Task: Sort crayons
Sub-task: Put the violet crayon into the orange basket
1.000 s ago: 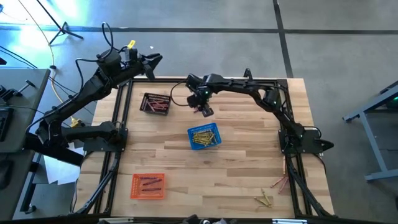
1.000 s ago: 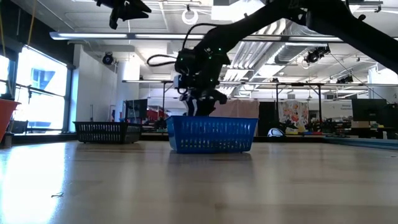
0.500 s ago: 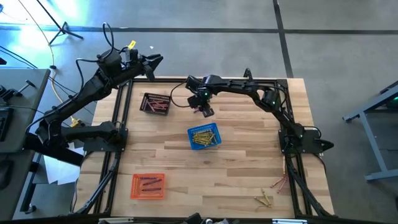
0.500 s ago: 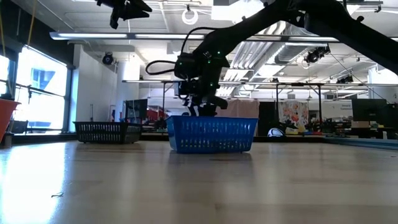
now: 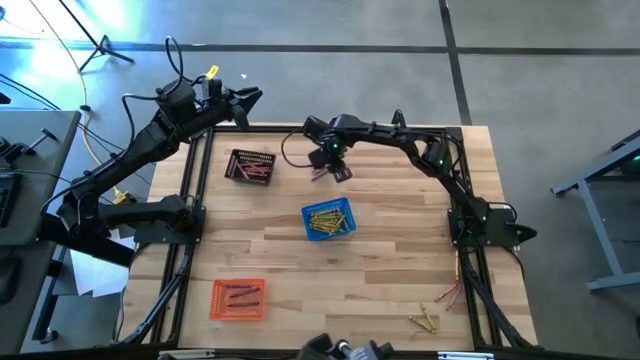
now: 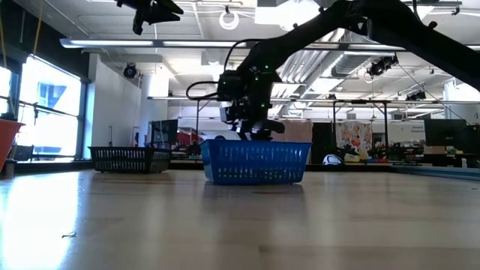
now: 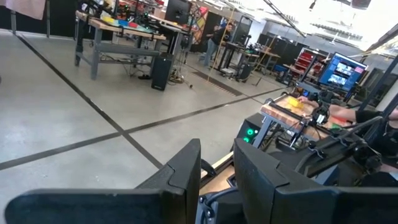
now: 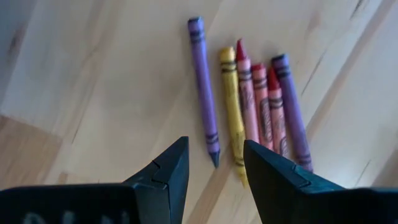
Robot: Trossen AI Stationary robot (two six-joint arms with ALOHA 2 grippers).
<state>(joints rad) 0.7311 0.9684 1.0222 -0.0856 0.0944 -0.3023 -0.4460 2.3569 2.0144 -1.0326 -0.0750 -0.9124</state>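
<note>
Above the far-middle table, right gripper (image 8: pixel 214 163) is hovering with fingers partly open, empty, over loose crayons (image 8: pixel 249 102) lying side by side; left gripper (image 5: pixel 250 97) is waiting far-left, fingers parted narrowly

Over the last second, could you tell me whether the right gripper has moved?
Yes. In the high view the right gripper has drawn back from the blue basket toward the table's far edge.

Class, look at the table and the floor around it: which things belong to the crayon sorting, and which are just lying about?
Job: crayons by the right gripper; more crayons near the table's right edge; black basket, blue basket, orange basket.
Lying about: tripod and papers on the floor.
</note>
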